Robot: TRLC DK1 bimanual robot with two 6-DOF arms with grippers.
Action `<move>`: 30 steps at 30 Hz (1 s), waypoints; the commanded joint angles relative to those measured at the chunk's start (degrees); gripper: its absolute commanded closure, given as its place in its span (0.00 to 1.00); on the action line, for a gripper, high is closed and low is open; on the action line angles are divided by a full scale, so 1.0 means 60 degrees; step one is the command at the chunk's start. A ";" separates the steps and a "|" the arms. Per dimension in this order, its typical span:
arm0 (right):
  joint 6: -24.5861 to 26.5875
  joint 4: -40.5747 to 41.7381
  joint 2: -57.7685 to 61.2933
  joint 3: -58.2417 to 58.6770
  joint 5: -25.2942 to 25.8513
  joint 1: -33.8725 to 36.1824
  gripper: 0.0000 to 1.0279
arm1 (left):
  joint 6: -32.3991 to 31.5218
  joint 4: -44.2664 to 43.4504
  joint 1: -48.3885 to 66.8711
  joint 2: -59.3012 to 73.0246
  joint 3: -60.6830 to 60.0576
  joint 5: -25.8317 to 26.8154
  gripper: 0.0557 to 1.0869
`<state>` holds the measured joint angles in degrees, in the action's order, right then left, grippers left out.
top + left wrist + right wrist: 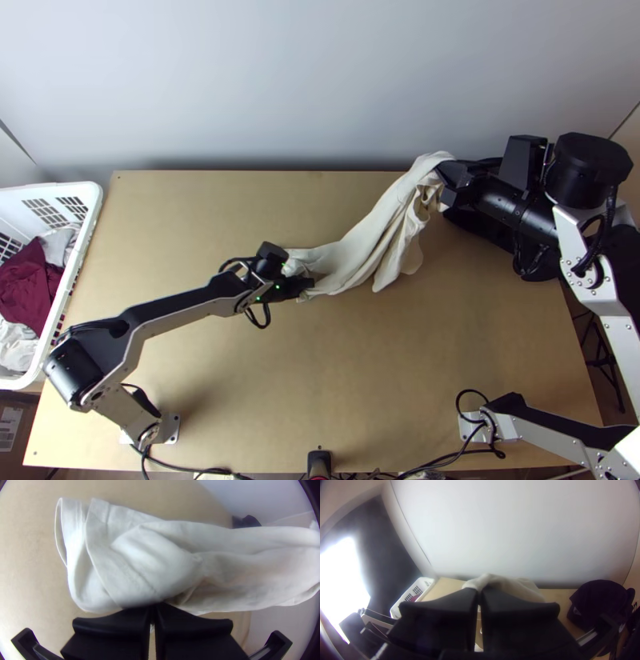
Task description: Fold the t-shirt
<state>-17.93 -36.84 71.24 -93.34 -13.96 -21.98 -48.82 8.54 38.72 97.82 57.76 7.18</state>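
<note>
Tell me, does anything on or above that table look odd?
Mainly the cream shirt: it is strung in bunched folds between the left hand and the raised right hand, not lying flat. I see no spill or damage.

Top view: bright enough, soft diffuse light, no harsh glare. Wall [320,72] pale, greyer down toward the table [216,204]; soft shadow by the left arm's base [172,428]. Tiny green lights on that arm. Left wrist: shirt [150,560] bright, folds softly shaded, black curved rim at right (fisheye, corners go dark). Right wrist: white patch [341,583] at left blown out, hard glare against dark surroundings; wall edges bow, right gripper [450,173] dim and blurred.
</note>
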 commanded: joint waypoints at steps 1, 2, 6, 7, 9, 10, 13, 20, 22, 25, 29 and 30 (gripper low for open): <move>0.0059 0.0046 -0.0023 0.0117 0.0011 0.0001 0.97 | 0.0358 0.0584 -0.0433 -0.0659 0.0115 0.0341 0.95; 0.0074 0.0076 -0.0038 0.0117 0.0011 0.0001 0.97 | 0.0446 0.0716 -0.0477 -0.0805 0.0100 0.0341 0.90; 0.0074 0.0149 -0.0023 0.0117 0.0011 -0.0014 0.97 | 0.0651 0.1419 -0.0784 -0.1113 0.0115 0.0737 0.71; 0.0089 0.0163 -0.0023 0.0117 0.0011 -0.0014 0.97 | 0.0666 0.1595 -0.0872 -0.1201 0.0130 0.0927 0.68; 0.0089 0.0163 -0.0023 0.0117 0.0011 0.0001 0.97 | 0.0724 0.1844 -0.1004 -0.1509 0.0115 0.1030 0.67; 0.0089 0.0163 -0.0023 0.0132 0.0011 0.0001 0.97 | 0.0783 0.1903 -0.1077 -0.1640 0.0100 0.1088 0.67; 0.0103 0.0178 -0.0023 0.0132 0.0026 0.0001 0.97 | 0.0841 0.2020 -0.1312 -0.1948 0.0100 0.1206 0.68; 0.0103 0.0237 -0.0023 0.0088 0.0114 0.0001 0.97 | 0.0856 0.2152 -0.1209 -0.1552 0.0056 0.1425 0.90; 0.0103 0.0237 -0.0052 0.0088 0.0129 0.0001 0.97 | 0.0856 0.2298 -0.1033 -0.1523 0.0071 0.1587 0.66; 0.0118 0.0222 -0.0111 0.0117 0.0158 0.0001 0.97 | 0.0856 0.2313 -0.0755 -0.1772 0.0042 0.1601 0.48; 0.0147 0.0222 -0.0155 0.0220 0.0187 0.0015 0.97 | 0.0929 0.2371 -0.0330 -0.2358 0.0013 0.1674 0.26; 0.0147 0.0222 -0.0155 0.0220 0.0187 0.0015 0.97 | 0.0944 0.2357 -0.0228 -0.2519 -0.0002 0.1674 0.25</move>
<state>-17.26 -35.48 70.67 -92.53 -13.02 -21.96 -43.64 22.02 34.13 86.56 58.04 16.47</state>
